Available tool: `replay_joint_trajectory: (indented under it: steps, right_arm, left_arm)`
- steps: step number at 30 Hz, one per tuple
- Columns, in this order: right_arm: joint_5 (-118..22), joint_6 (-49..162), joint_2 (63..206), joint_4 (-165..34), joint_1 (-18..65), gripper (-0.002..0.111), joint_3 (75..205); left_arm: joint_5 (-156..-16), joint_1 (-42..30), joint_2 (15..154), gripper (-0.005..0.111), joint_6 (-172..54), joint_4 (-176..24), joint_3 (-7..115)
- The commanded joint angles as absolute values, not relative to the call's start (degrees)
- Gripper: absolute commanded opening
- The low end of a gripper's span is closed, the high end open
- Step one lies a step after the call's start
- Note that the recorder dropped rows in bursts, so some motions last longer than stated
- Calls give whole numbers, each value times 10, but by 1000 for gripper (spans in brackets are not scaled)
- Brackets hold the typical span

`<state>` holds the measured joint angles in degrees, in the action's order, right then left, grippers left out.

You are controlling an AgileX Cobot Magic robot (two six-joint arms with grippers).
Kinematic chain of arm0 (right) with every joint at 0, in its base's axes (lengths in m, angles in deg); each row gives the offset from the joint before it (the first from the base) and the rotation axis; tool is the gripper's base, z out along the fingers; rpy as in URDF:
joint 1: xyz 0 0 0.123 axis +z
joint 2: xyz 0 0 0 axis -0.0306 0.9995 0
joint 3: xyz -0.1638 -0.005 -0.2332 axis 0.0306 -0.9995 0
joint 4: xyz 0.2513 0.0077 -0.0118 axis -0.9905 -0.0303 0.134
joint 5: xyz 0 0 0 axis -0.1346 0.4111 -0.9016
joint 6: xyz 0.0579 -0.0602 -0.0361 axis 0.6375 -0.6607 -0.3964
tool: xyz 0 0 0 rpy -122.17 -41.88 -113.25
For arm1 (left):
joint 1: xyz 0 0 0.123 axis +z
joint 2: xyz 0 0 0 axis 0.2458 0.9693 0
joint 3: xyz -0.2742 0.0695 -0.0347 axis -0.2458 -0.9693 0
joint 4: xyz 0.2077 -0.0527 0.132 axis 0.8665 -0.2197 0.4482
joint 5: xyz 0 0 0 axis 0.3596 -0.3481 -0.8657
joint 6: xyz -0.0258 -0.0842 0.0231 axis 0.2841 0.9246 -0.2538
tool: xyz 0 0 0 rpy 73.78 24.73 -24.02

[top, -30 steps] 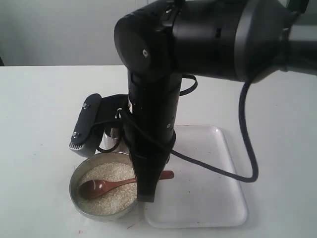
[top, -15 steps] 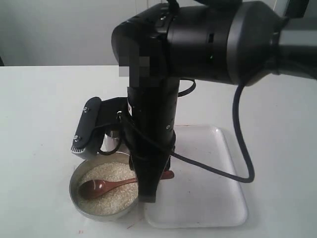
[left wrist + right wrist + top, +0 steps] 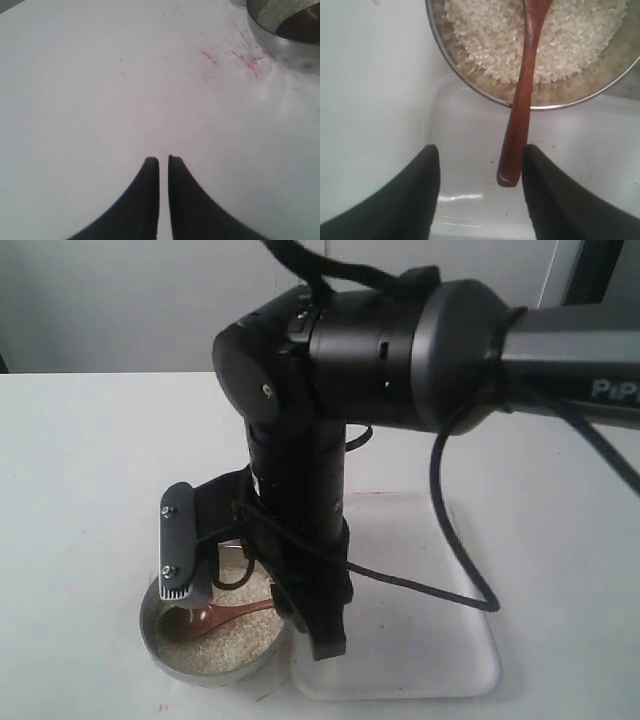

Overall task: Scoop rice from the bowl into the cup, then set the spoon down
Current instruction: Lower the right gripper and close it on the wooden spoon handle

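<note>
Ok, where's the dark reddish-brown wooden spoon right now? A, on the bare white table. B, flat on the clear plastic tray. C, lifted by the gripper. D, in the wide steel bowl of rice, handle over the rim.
D: the spoon lies on the rice in the bowl, handle past the rim, below the open right gripper.

Right pincer (image 3: 480, 151) lowered, now above spoon (image 3: 521, 100) handle.

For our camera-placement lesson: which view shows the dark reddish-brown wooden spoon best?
Right wrist view: the spoon shows clearly, handle over the round steel bowl's rim. Exterior view: partly hidden behind the arm. Left wrist view: not clearly visible.
</note>
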<state>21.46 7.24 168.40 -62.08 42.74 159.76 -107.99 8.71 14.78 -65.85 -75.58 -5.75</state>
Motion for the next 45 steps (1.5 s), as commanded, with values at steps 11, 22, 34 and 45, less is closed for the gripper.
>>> replay_joint_trajectory:
  steps: [11,22,34,45]
  right_arm:
    - [215,132,1747,-547,427,49,1599]
    - [195,132,1755,-559,427,49,1599]
    - [181,132,1777,-579,427,31,1599]
    - [198,155,1746,-547,427,0,1599]
  left_arm:
    - [-1108,84,148,14,-655,-759,-63]
    - [-1108,84,148,14,-655,-759,-63]
    - [-1108,84,148,14,-655,-759,-63]
    - [-1108,84,148,14,-655,-759,-63]
